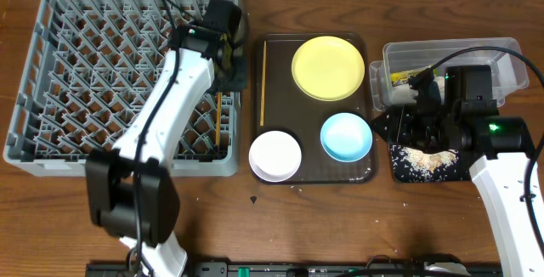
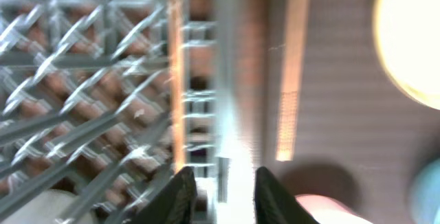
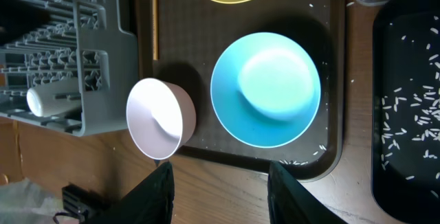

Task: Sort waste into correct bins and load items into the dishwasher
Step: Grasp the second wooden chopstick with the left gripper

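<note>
My left gripper (image 2: 223, 191) hangs over the right rim of the grey dishwasher rack (image 1: 93, 73), jaws a little open with only the rim between them. One chopstick (image 2: 177, 80) lies inside the rack just ahead of its left fingertip. The other chopstick (image 1: 263, 81) lies on the brown tray (image 1: 365, 175) with the yellow plate (image 1: 328, 67), the blue bowl (image 3: 265, 90) and the white bowl (image 3: 161, 117). A pale cup (image 3: 49, 100) lies in the rack. My right gripper (image 3: 223, 193) is open and empty above the bare table near the tray's right edge.
The clear tub (image 1: 497, 52) at the back right holds the green-and-yellow wrapper (image 1: 399, 79). In front of it, the black tray (image 3: 409, 183) holds scattered rice (image 1: 429, 160). A few grains lie on the brown tray's front edge. The left wrist view is blurred.
</note>
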